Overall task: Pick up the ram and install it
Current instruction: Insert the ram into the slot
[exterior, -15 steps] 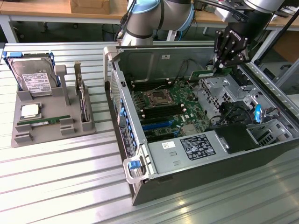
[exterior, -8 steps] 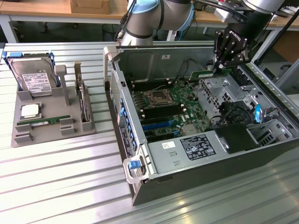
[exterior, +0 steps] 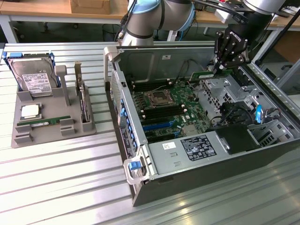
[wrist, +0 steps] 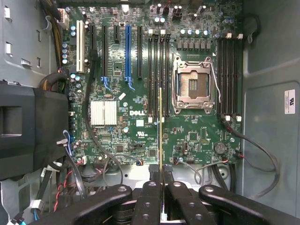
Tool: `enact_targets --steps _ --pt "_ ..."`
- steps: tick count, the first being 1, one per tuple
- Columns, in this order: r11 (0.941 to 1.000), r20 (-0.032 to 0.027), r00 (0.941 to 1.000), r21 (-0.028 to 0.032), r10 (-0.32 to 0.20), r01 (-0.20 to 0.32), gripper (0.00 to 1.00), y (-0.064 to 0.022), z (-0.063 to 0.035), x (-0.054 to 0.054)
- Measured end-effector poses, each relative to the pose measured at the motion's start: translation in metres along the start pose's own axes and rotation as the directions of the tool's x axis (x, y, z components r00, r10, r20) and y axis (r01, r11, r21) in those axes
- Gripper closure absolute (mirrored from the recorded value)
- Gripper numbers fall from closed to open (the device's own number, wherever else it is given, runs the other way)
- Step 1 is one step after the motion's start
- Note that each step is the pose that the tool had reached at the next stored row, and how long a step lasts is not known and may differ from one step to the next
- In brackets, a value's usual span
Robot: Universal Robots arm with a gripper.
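Tool (exterior: 220, 69) is clenched on the ram (exterior: 206, 75), a thin green stick, seen edge-on, held above the glossy green motherboard (wrist: 140, 133) and its long black slots (wrist: 157, 70) inside the open metal case (exterior: 154, 61).

Tray (exterior: 47, 136) on table (exterior: 70, 187) at the exterior view's left; case (exterior: 187, 185) beside it, right. Drive (exterior: 33, 77) at tray's far edge, processor (exterior: 30, 111) before it. Gripper (exterior: 221, 68) clamps ram (exterior: 205, 75) over motherboard (exterior: 168, 108) in case.
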State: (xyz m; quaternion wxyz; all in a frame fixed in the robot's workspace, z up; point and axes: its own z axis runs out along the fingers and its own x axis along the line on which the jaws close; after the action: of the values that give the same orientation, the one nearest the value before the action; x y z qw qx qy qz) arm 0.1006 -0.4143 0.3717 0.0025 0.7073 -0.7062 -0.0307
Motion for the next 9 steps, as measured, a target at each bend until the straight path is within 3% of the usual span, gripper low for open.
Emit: enact_targets --steps 9 --pt "1.0000 0.0000 1.0000 0.0000 0.000 0.000 0.88 -0.0001 0.0018 0.0001"
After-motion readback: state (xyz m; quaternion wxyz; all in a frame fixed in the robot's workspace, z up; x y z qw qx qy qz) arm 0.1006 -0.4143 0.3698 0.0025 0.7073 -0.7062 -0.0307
